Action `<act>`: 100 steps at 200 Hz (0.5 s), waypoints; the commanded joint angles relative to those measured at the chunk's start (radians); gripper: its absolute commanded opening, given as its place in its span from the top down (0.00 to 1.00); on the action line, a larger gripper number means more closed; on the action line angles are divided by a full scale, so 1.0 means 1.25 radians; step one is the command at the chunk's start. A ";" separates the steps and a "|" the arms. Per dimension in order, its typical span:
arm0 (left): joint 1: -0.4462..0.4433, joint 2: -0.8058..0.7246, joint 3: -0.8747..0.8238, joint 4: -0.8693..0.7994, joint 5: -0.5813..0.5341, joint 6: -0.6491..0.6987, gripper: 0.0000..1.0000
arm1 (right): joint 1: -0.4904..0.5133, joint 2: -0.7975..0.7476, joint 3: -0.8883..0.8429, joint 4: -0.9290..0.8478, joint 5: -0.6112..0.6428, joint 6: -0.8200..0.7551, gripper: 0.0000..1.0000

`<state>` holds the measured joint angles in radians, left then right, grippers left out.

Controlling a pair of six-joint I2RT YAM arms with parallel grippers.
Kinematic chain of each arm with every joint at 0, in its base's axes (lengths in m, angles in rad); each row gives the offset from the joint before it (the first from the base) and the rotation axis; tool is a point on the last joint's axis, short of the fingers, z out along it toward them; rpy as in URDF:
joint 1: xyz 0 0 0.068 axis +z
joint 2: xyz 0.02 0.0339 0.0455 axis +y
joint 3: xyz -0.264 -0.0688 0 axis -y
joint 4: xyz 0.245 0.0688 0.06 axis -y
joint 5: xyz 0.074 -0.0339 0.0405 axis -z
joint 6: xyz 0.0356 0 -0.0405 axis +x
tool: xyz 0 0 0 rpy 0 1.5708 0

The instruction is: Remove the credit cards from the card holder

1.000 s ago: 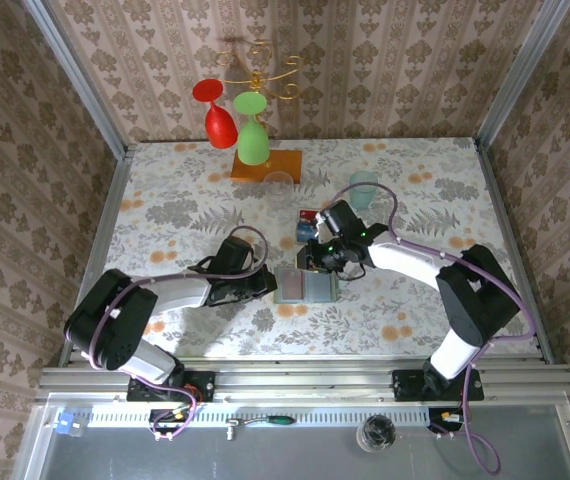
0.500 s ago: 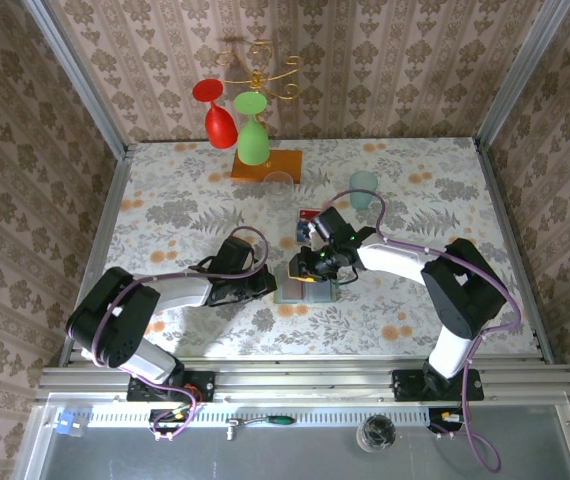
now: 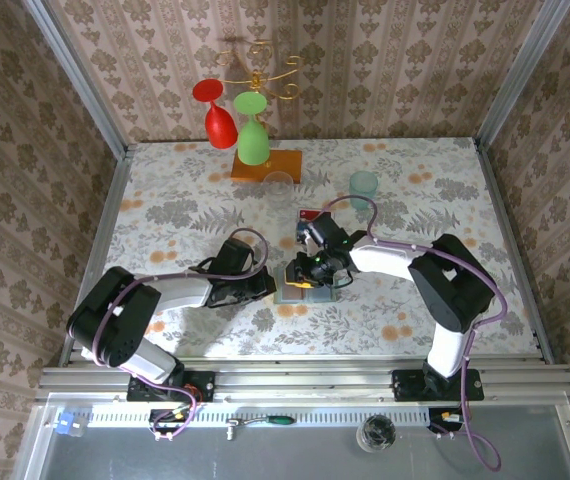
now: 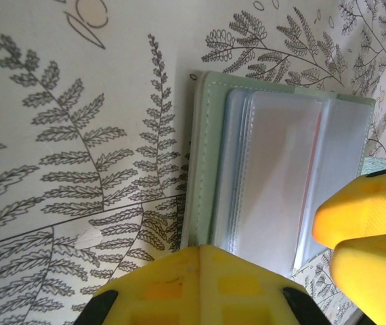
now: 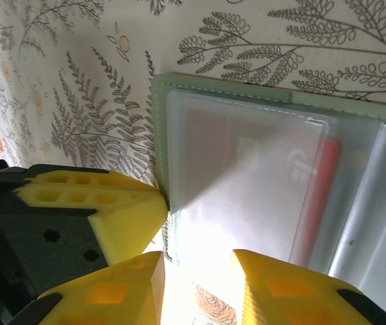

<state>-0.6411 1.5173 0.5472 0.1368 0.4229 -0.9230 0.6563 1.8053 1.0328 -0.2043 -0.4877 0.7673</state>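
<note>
We've got the left gripper (image 4: pixel 200 271) pressed together at the edge of the holder (image 5: pixel 200 88), right gripper (image 5: pixel 196 264) spread a bit just over it, red card (image 5: pixel 318 189) tucked inside.

I see my right claw (image 3: pixel 302 272) now further left and nearer me over the card holder (image 3: pixel 284 293) than a second ago (the arm folds in too), covering more of it.

Both arms reach inward toward the centre of the top view. The left claw (image 3: pixel 268 287) is closed. The right claw (image 3: pixel 303 272) points down, its fingers (image 5: pixel 284 291) slightly apart.
</note>
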 commanded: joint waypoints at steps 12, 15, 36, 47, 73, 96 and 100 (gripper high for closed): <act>-0.005 -0.012 -0.016 0.005 0.004 -0.006 0.95 | 0.009 0.020 0.021 0.022 -0.013 0.019 0.69; -0.005 -0.012 -0.016 0.005 0.004 -0.005 0.95 | 0.009 0.021 0.021 0.023 -0.013 0.020 0.69; -0.005 -0.011 -0.019 0.007 0.004 -0.007 0.95 | 0.010 0.025 0.021 0.028 -0.014 0.023 0.71; -0.005 -0.011 -0.021 0.008 0.004 -0.008 0.95 | 0.011 0.028 0.021 0.027 -0.011 0.023 0.71; -0.005 -0.011 -0.021 0.007 0.004 -0.008 0.95 | 0.011 0.037 0.022 0.025 -0.006 0.023 0.72; -0.003 -0.011 -0.021 0.006 0.004 -0.008 0.95 | 0.011 0.042 0.022 0.020 -0.002 0.023 0.74; -0.004 -0.012 -0.021 0.006 0.004 -0.007 0.95 | 0.011 0.041 0.022 0.018 0.002 0.023 0.74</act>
<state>-0.6411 1.5173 0.5358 0.1444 0.4232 -0.9234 0.6621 1.8370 1.0332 -0.1810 -0.4873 0.7891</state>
